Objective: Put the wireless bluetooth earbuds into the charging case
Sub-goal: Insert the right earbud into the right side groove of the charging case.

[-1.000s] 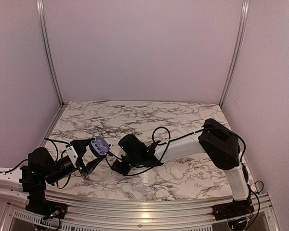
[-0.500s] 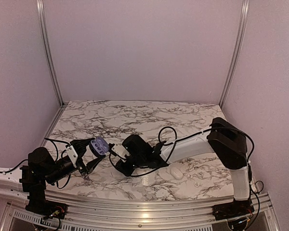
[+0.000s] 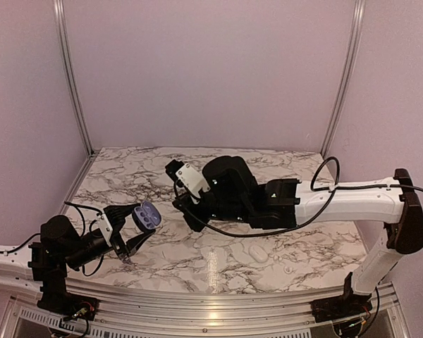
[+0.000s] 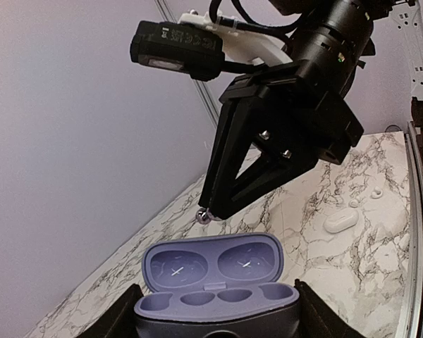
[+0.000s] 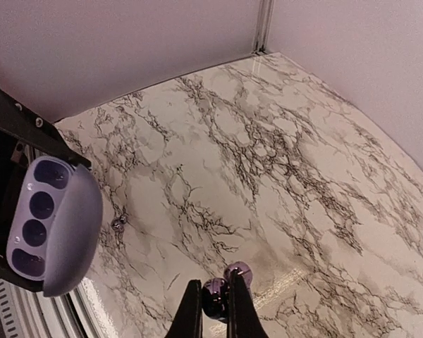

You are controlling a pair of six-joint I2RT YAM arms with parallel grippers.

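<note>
Bud in hand, charging case open, nothing seated yet.
The left pincer (image 4: 216, 320) is clamped on the charging case (image 4: 211, 264), held off the desk (image 3: 268, 165) above its near-left corner, lid open. Every lavender well in view looks empty. The right pincer (image 4: 213, 205) is closed on one dark, shiny earbud (image 5: 214, 298), hanging over the left half of the desk near the case but apart from it. My read: about a third done, with both insertions left. A dark speck (image 5: 118, 223) on the desk by the near-left corner may be the second bud, but it is too small to confirm. A white oval object (image 3: 257, 253) lies toward the near edge. Writing: raised lettering on the right wrist camera housing (image 4: 176, 44) is unreadable, the lid recesses carry faint cross marks, and no brand is legible.
</note>
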